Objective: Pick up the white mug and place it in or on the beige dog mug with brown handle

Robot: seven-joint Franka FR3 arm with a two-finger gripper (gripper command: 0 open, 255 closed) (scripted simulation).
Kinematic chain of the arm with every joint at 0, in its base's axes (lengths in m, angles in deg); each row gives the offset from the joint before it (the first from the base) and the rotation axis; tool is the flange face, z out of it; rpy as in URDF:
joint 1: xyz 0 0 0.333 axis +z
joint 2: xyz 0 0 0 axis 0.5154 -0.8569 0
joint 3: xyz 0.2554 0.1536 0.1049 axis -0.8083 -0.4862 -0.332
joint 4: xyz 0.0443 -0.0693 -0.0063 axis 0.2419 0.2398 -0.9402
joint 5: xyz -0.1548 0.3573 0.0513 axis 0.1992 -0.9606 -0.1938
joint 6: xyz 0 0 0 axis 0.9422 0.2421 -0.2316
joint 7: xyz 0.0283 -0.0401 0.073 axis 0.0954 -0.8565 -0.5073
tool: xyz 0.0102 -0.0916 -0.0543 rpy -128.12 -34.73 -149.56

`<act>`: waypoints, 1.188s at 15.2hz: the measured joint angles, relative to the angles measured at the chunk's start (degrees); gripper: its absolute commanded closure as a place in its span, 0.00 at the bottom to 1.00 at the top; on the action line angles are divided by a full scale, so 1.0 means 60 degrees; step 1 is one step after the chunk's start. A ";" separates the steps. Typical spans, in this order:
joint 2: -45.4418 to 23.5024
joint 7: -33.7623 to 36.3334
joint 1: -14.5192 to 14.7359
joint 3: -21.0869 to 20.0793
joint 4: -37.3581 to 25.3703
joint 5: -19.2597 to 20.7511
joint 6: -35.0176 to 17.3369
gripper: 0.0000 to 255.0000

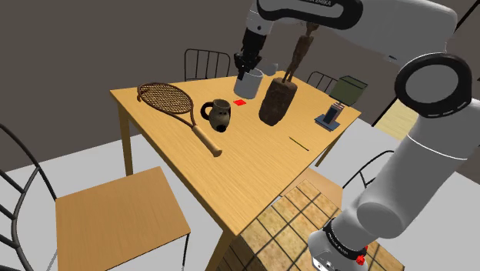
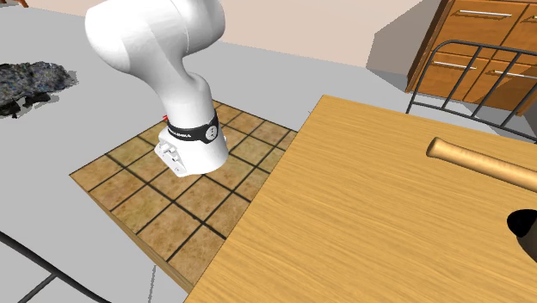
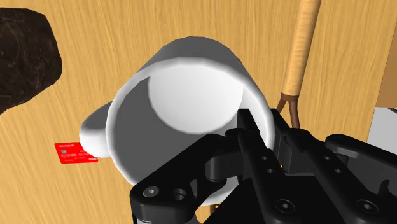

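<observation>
- The desk (image 1: 231, 169) is a wooden top. The things for this job sit toward its far end in the shoulder view.
- The arm (image 1: 419, 146) reaches over the desk to that far end.
- A racket (image 1: 173, 104) lies flat toward the shoulder view's left, with its handle running close past the dog mug.
- A dark brown lump (image 1: 275, 102) stands just to the right of the white mug in the shoulder view.
- The dog mug (image 1: 221, 115) stands upright on the desk with its mouth up and its dark handle to the shoulder view's left. It is near the white mug but apart from it.
- The white mug (image 3: 181, 95) hangs upright below the arm's end, well clear of the desk.
- The jaws are closed on the white mug's wall, opposite its handle, with one finger (image 3: 247, 127) inside the rim and the other outside.
- The mug looks stiff, light, smooth and brittle. A pinch on the rim like this could let it swing or slip, so it probably wants a slow carry and a gentle set-down.
- A red card (image 3: 76, 153) lies flat on the desk beneath the mug's handle side.
</observation>
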 measured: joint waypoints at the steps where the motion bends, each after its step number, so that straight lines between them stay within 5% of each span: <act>1: -0.0467 0.0066 0.0058 -0.0026 -0.0665 0.0066 0.0210 1.00; 4: -0.1802 0.0351 0.0327 -0.0108 -0.2584 0.0270 0.0802 1.00; 6: -0.3247 0.0460 0.0598 -0.0113 -0.4917 0.0477 0.1675 1.00; 8: -0.3813 0.0558 0.0734 -0.0109 -0.5652 0.0545 0.1874 1.00; 18: -0.3227 0.0616 0.0603 -0.0126 -0.3436 0.0476 0.0247 1.00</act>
